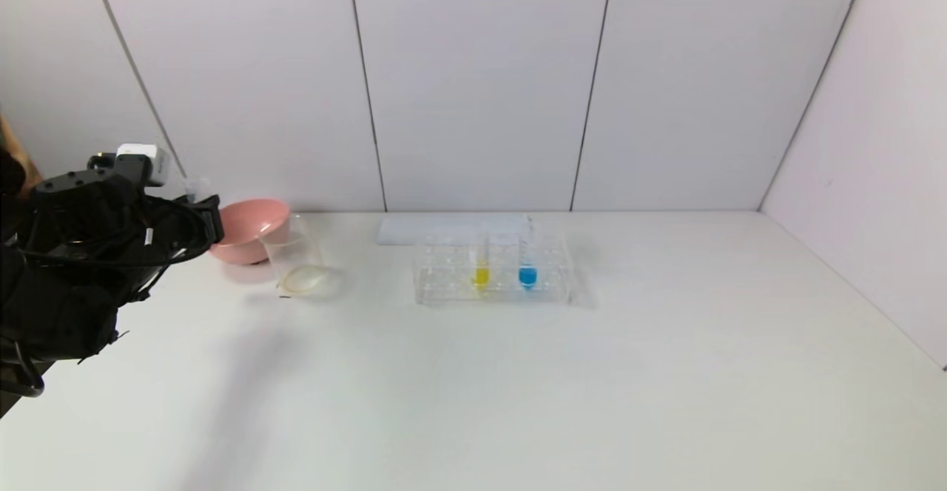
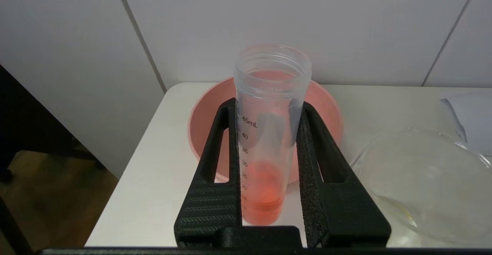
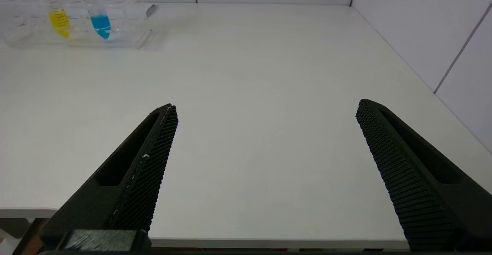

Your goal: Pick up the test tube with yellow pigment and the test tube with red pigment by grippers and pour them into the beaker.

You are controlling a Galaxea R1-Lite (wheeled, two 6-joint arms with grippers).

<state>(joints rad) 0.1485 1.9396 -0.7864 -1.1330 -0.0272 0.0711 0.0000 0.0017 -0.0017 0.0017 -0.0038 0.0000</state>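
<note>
Left gripper (image 2: 269,193) clamps your red tube (image 2: 269,132) upright, keeping its liquid in, beside the beaker (image 2: 419,186); right gripper (image 3: 265,163) idles wide open.

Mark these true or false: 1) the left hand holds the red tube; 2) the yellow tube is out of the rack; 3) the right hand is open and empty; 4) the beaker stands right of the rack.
1) True: the left hand is shut on the red tube, near the pink bowl.
2) False: the yellow tube stands in the rack, beside the blue tube.
3) True: the right hand is open and empty.
4) False: the beaker is left of the rack.
</note>
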